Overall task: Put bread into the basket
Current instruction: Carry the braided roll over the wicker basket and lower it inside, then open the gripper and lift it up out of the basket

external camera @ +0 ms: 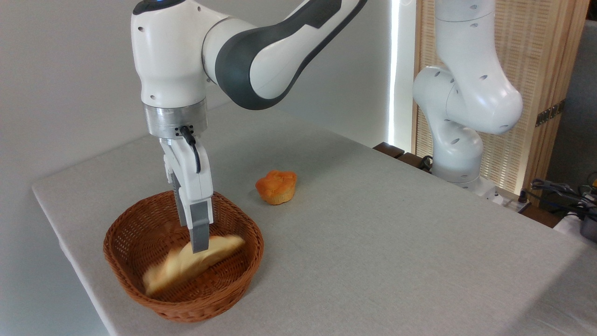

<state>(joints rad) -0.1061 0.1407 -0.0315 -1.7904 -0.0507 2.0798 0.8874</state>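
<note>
Your end effector (199,245) hangs inside the basket (247,254); it is opening, releasing the bread. The blurred bread (179,268) slants from lower left to upper right, its upper part behind the fingers.

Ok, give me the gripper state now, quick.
Gripper: over the basket, at the blurred bread; partly open and still opening.

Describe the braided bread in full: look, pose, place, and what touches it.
The bread is an elongated loaf, pale golden, motion-blurred so its braiding barely shows. It lies tilted inside the wicker basket, lower end toward the front-left wall, upper end toward the right. The pincer overlaps its upper middle; it is opening and releasing the loaf.
</note>
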